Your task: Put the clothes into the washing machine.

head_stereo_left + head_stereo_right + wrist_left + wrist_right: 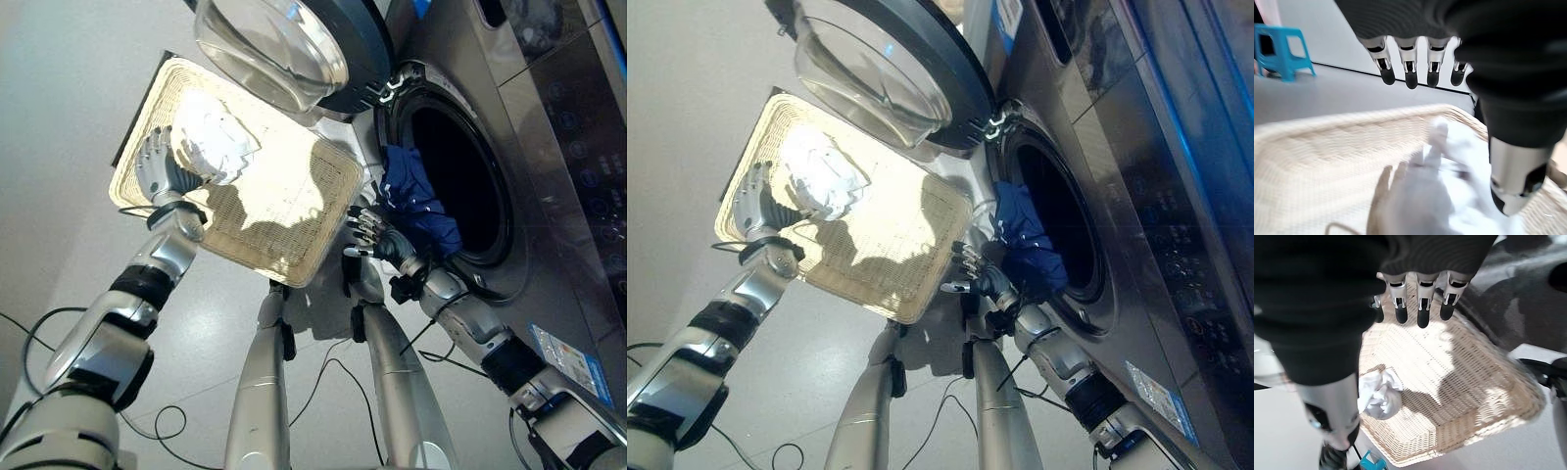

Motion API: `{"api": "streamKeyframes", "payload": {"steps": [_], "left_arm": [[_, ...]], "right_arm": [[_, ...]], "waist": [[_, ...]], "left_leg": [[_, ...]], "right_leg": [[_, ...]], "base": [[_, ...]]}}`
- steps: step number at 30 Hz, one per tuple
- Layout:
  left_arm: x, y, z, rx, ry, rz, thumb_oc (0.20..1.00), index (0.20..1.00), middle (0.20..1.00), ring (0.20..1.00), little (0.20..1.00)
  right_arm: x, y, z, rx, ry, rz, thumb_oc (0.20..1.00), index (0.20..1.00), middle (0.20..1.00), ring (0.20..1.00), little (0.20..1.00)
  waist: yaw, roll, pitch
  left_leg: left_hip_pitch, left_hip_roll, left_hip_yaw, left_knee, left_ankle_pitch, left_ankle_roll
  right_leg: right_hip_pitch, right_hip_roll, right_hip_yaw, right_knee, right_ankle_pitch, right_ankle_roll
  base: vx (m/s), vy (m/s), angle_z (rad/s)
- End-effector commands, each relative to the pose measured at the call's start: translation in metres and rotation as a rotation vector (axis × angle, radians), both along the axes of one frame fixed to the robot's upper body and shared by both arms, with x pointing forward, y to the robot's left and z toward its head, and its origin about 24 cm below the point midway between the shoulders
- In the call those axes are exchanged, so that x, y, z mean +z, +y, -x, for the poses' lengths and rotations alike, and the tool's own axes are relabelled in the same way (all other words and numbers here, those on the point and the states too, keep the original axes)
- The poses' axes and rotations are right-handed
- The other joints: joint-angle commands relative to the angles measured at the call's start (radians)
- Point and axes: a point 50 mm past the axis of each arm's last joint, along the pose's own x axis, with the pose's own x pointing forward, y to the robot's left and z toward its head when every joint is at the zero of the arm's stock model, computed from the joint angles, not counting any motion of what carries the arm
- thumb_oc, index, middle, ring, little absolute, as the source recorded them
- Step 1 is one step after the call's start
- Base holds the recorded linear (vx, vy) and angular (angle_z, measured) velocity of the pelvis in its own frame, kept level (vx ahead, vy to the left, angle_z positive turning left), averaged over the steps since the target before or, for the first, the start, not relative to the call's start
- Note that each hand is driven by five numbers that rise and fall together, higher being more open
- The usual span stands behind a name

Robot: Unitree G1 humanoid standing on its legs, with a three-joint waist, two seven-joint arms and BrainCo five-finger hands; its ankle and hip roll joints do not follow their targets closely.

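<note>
White garment (217,145) beside left hand (157,168)

The wicker basket (294,240) lies on the floor (69,117) to my left of the washing machine (549,147), its near corner just beside the drum opening (456,171). A bundle of cloth (217,142) sits in the basket's far left part — my left robot hand (157,168) is over it. My right robot hand (372,233) hangs between basket and drum, beside the garment (421,196) draped over the drum's lip. The machine's door (284,44) stands open above the basket's far side.

Drum mouth (460,166) half blocked w/ blue cloth (416,196); open door (294,49) over basket (284,264).
</note>
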Motion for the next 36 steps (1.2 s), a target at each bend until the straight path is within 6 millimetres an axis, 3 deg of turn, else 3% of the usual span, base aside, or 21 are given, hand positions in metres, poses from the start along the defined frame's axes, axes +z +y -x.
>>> {"api": "streamKeyframes", "payload": {"steps": [1,7,8,10,16,23,24,25,26,27,36], "left_arm": [[0.016,0.016,0.002,0.073,0.000,-0.061,1.000,1.000,1.000,1.000,1.000],[0.015,0.015,-0.005,0.104,0.135,-0.084,1.000,1.000,1.000,1.000,1.000],[0.007,0.017,-0.005,0.117,0.171,-0.068,1.000,1.000,1.000,1.000,1.000],[0.003,0.021,-0.004,0.149,0.206,-0.054,1.000,1.000,1.000,1.000,1.000],[0.000,0.067,0.014,0.470,0.496,-0.204,1.000,1.000,1.000,1.000,1.000],[-0.003,0.102,0.035,0.656,0.664,-0.124,1.000,1.000,1.000,1.000,1.000],[-0.003,0.104,0.036,0.668,0.682,-0.124,0.959,0.959,0.959,0.959,0.959],[-0.004,0.108,0.038,0.677,0.694,-0.124,0.715,0.715,0.715,0.715,0.715],[-0.004,0.113,0.041,0.689,0.723,-0.136,0.256,0.256,0.256,0.256,0.256],[-0.005,0.116,0.043,0.698,0.737,-0.146,0.200,0.200,0.200,0.200,0.200],[-0.021,0.132,0.055,0.737,0.806,-0.269,0.200,0.200,0.200,0.200,0.200]], "right_arm": [[0.009,0.014,0.005,0.040,-0.020,-0.061,1.000,1.000,1.000,1.000,1.000],[0.014,0.015,0.004,0.025,0.002,-0.118,1.000,1.000,1.000,1.000,1.000],[0.009,0.016,0.007,0.025,0.023,-0.122,1.000,1.000,1.000,1.000,1.000],[0.008,0.016,0.008,0.031,0.025,-0.125,1.000,1.000,1.000,1.000,1.000],[0.011,0.011,0.010,0.039,0.024,-0.150,1.000,1.000,1.000,1.000,1.000],[0.010,0.008,0.014,0.068,0.014,-0.161,1.000,1.000,1.000,1.000,1.000],[0.010,0.008,0.014,0.069,0.012,-0.161,1.000,1.000,1.000,1.000,1.000],[0.010,0.007,0.014,0.069,0.012,-0.162,1.000,1.000,1.000,1.000,1.000],[0.009,0.006,0.014,0.071,0.011,-0.161,1.000,1.000,1.000,1.000,1.000],[0.009,0.005,0.014,0.071,0.007,-0.163,1.000,1.000,1.000,1.000,1.000],[0.006,0.006,0.017,0.080,-0.005,-0.191,1.000,1.000,1.000,1.000,1.000]], "waist": [[-0.012,-0.048,-0.023],[-0.047,-0.072,-0.023],[-0.049,-0.072,-0.023],[-0.058,-0.077,-0.023],[-0.089,-0.102,-0.023],[-0.112,-0.130,-0.023],[-0.113,-0.132,-0.023],[-0.115,-0.135,-0.023],[-0.115,-0.137,-0.023],[-0.116,-0.139,-0.023],[-0.102,-0.138,-0.023]], "left_leg": [[-0.050,-0.066,0.071,0.114,-0.049,0.006],[-0.109,-0.078,0.108,0.166,-0.082,0.018],[-0.089,-0.076,0.100,0.183,-0.119,0.013],[-0.106,-0.076,0.108,0.207,-0.137,0.018],[-0.182,-0.070,0.134,0.287,-0.179,0.028],[-0.221,-0.063,0.140,0.317,-0.203,0.033],[-0.224,-0.062,0.140,0.318,-0.204,0.032],[-0.225,-0.061,0.139,0.320,-0.204,0.031],[-0.225,-0.061,0.138,0.317,-0.203,0.030],[-0.228,-0.060,0.136,0.317,-0.202,0.030],[-0.203,-0.060,0.114,0.246,-0.163,0.017]], "right_leg": [[0.027,0.030,-0.018,-0.089,0.061,0.074],[-0.032,0.030,0.024,-0.135,0.104,0.082],[-0.012,0.035,0.031,-0.130,0.079,0.089],[-0.028,0.039,0.041,-0.133,0.084,0.090],[-0.099,0.044,0.066,-0.131,0.105,0.096],[-0.137,0.058,0.075,-0.126,0.110,0.096],[-0.140,0.058,0.075,-0.125,0.111,0.096],[-0.141,0.058,0.074,-0.125,0.111,0.096],[-0.141,0.060,0.073,-0.124,0.111,0.095],[-0.143,0.061,0.072,-0.123,0.110,0.095],[-0.126,0.068,0.055,-0.140,0.109,0.090]], "base": [[0.04,0.149,-0.08],[0.06,0.179,-0.09],[0.11,0.202,-0.14],[0.07,0.160,-0.19],[0.04,0.108,-0.12],[0.02,0.025,-0.06],[0.02,-0.004,-0.06],[0.01,-0.012,-0.06],[0.01,-0.024,-0.07],[0.01,-0.021,-0.06],[-0.01,-0.059,-0.01]]}}
